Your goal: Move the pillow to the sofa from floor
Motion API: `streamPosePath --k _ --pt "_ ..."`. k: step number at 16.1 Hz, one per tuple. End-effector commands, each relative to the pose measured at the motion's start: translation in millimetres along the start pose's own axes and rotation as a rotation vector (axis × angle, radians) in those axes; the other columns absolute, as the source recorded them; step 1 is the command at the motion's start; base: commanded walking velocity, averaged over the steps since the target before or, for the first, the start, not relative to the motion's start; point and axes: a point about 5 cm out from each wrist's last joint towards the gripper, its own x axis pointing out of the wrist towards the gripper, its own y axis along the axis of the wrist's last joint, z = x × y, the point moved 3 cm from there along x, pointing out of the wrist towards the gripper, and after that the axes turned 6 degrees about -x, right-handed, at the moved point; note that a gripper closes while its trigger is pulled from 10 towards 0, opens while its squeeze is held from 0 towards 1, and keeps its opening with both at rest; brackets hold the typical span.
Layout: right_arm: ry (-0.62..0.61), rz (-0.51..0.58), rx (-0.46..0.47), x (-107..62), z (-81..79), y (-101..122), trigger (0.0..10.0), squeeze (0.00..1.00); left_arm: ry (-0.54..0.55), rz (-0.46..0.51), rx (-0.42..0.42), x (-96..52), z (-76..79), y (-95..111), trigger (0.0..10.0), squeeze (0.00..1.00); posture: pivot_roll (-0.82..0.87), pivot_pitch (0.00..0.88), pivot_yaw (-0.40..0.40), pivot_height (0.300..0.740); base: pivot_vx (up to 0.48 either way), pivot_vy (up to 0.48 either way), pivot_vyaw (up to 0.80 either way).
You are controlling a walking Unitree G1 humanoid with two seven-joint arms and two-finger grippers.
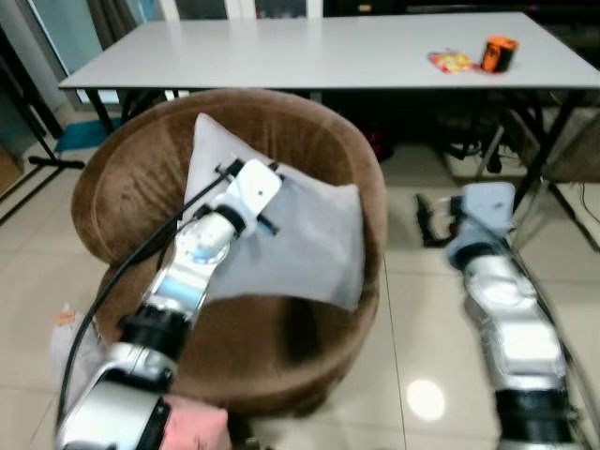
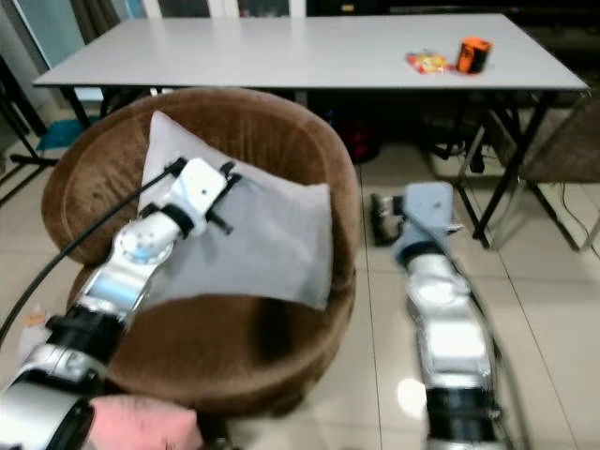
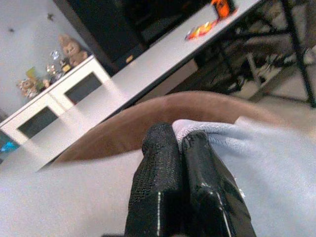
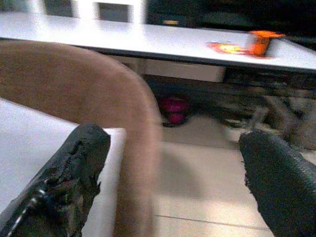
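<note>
With my left gripper (image 3: pixel 182 143) pinched on the pillow (image 1: pixel 300 239) inside the sofa (image 1: pixel 122 187) and my right gripper (image 4: pixel 173 177) spread empty, I'd release gently

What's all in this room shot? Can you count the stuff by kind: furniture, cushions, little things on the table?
Furniture: at least 4, a brown round sofa chair, a white table, another chair at the right and a white cabinet behind the table.
Pillows: 1, a pale grey pillow resting in the chair, pinched by the left gripper.
Small table items: 2, an orange container and a bright wrapper.
Total: at least 7
</note>
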Motion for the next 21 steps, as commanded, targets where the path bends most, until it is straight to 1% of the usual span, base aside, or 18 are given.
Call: streamPosePath --k 1,4,6,11,13,15,17,18,20,21 --pt "-0.019 0.017 -0.017 0.5 6.8 3 10.0 0.0 0.025 0.077 0.006 4.6 -6.2 20 10.0 0.0 -0.12 0.0 0.065 0.74 0.352 0.0 0.0" --pt "-0.015 0.016 -0.019 0.7 6.5 3 10.0 0.0 0.024 0.078 0.008 4.5 -5.9 20 10.0 0.0 -0.12 0.0 0.066 0.74 0.337 0.0 0.0" --pt "0.003 0.013 -0.037 -0.1 4.3 1 10.0 0.0 0.022 0.08 0.009 3.0 -4.6 18 10.0 0.0 -0.12 0.0 0.064 0.74 0.0 0.0 0.0" --pt "0.026 0.007 -0.043 -0.6 1.5 0 10.0 0.0 0.018 0.071 0.013 0.8 -2.8 15 10.0 0.0 -0.12 0.0 0.06 0.74 0.0 0.0 0.0" --pt "0.037 0.008 -0.05 0.2 1.5 0 10.0 0.0 0.005 0.055 0.013 0.3 -0.4 9 10.0 0.0 -0.12 0.0 0.059 0.74 0.0 0.0 0.0" --pt "0.042 0.007 -0.056 -0.6 2.1 0 10.0 0.0 -0.034 0.026 -0.001 -0.2 5.7 -4 10.0 0.0 -0.12 0.0 0.057 0.74 0.0 0.0 0.0" --pt "0.052 0.001 -0.071 -3.5 3.1 -2 10.0 0.0 -0.066 -0.007 0.009 3.1 13.4 -17 10.0 0.0 -0.14 0.0 0.055 0.74 0.0 0.0 0.0" --pt "0.063 0.001 -0.085 -5.8 3.6 0 10.0 0.0 -0.082 -0.026 0.01 7.1 17.5 -21 10.0 0.0 -0.15 0.0 0.053 0.74 0.0 0.0 0.0" --pt "0.077 -0.015 -0.119 -10.6 8.0 -1 10.0 0.0 -0.139 -0.043 0.059 18.1 29.8 -20 10.0 0.0 -0.19 0.0 0.046 0.74 0.0 0.0 0.0" --pt "0.074 -0.022 -0.136 -15.0 13.1 -2 10.0 0.0 -0.141 -0.034 0.07 24.4 31.9 -15 10.0 0.0 -0.21 0.0 0.038 0.74 0.0 0.0 0.0"
